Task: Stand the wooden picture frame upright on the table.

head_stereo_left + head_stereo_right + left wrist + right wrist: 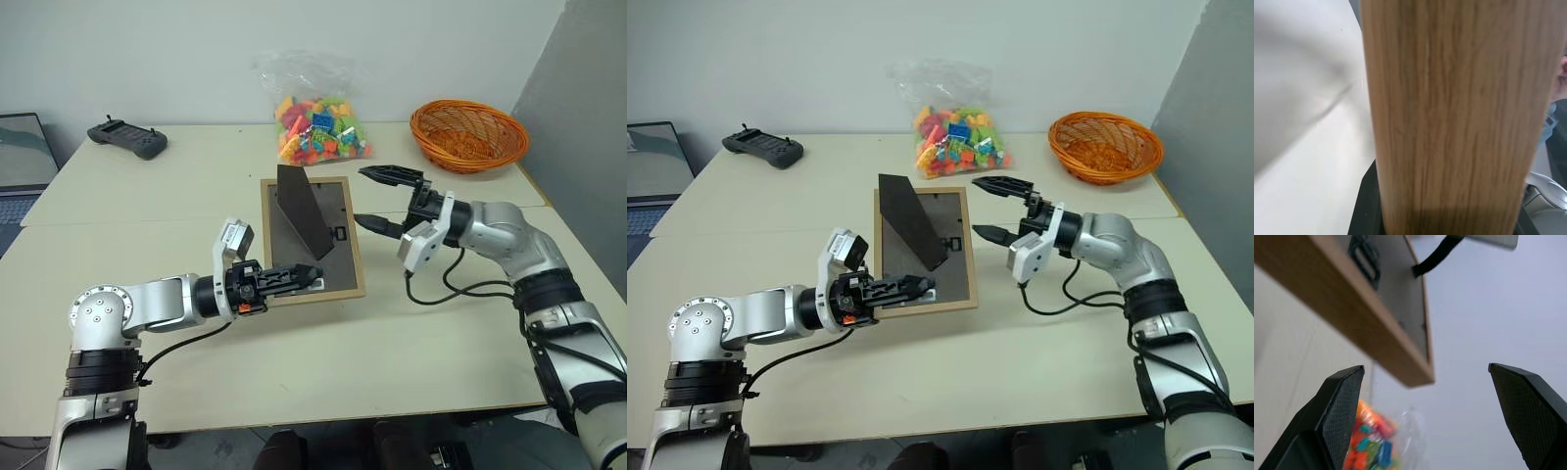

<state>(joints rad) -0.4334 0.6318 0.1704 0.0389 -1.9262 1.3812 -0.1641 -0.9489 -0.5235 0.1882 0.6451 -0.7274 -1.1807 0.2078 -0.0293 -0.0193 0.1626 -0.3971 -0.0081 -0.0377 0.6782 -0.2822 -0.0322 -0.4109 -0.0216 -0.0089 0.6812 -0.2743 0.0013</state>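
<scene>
At centre frame, we grip the wooden picture frame (pixel 312 238) by its left edge in our left pincer (pixel 294 278), back panel up, fold-out stand (pixel 302 211) raised. Whether its far edge rests on the bench (pixel 147 215) we cannot tell. Our right pincer (pixel 384 199) hangs wide open and empty just right of the frame. The risk, we judge: a one-edge hold lets the frame twist or slip as it tips upright, or the stand folds and it falls flat. No writing is legible.
</scene>
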